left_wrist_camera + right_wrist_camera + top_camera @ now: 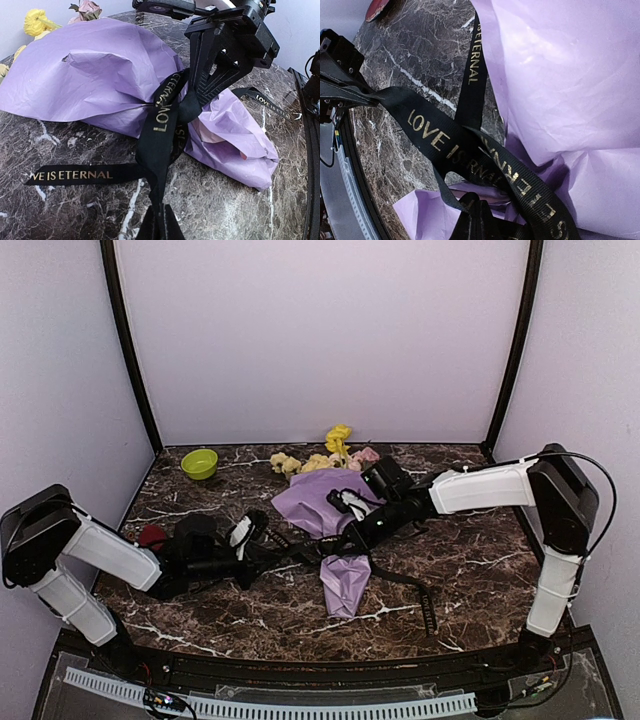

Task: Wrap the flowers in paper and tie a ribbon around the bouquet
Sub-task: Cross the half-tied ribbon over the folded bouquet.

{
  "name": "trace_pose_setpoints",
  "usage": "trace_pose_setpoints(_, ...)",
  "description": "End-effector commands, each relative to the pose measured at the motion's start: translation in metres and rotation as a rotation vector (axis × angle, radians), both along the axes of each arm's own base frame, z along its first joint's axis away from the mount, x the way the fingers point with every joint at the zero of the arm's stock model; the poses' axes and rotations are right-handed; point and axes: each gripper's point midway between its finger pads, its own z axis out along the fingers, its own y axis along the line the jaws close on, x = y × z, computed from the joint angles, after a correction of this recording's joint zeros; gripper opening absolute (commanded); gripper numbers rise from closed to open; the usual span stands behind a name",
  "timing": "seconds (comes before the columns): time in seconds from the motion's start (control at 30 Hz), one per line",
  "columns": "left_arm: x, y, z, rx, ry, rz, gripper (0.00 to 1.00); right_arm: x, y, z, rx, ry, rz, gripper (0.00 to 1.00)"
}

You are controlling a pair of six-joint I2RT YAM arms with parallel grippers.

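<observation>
Robot-wrapped: a bouquet [100,75] in lilac paper [345,585] lies on its side in the middle of a dark marble table [470,560]. A black ribbon [162,125] is cinched round its narrow waist. The left gripper [160,227], jaws closed, pinches one run of the ribbon and draws it taut to the left. The right gripper [199,102], also closed, clamps the ribbon right at the waist.

Only the overhead camera shows the full spread of yellow, cream and pink flowers [335,452] at the bouquet's far end. It also shows a green bowl [200,463] at the far left and a loose ribbon tail trailing to the near right. The left wrist camera catches just a few blooms at its top edge. Only the wrist cameras make the gold lettering legible: "LOVE IS ETERNAL". The right gripper's fingers hide whether a knot has formed.
</observation>
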Motion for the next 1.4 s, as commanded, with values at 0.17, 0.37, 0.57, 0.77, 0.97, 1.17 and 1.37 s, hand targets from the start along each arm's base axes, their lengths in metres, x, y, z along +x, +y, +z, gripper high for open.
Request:
trace_pose_setpoints(0.17, -0.004, 0.002, -0.003, -0.033, 0.029, 0.014, 0.0, 0.01, -0.006, 0.017, 0.034, -0.035, -0.057, 0.0)
trace_pose_setpoints(0.37, -0.008, 0.008, -0.012, -0.024, 0.062, 0.034, 0.32, 0.016, -0.006, 0.021, 0.032, -0.041, -0.069, 0.06)
trace_pose_setpoints(0.57, -0.016, 0.01, 0.015, -0.034, 0.066, 0.01, 0.69, 0.015, -0.004, 0.024, 0.052, -0.041, -0.062, 0.09)
trace_pose_setpoints(0.77, -0.004, -0.018, 0.053, 0.004, 0.006, -0.098, 0.69, 0.014, -0.012, 0.026, 0.051, -0.046, -0.066, 0.13)
trace_pose_setpoints(0.97, 0.04, -0.069, 0.038, 0.114, -0.012, -0.194, 0.57, 0.011, -0.02, 0.046, 0.116, -0.016, -0.073, 0.17)
trace_pose_setpoints(1.17, 0.05, -0.086, 0.029, 0.156, -0.056, -0.265, 0.56, 0.034, -0.053, 0.06, 0.137, -0.012, -0.184, 0.18)
trace_pose_setpoints(1.37, 0.051, -0.085, 0.019, 0.193, -0.062, -0.314, 0.57, 0.05, -0.044, 0.045, 0.095, 0.0, -0.156, 0.16)
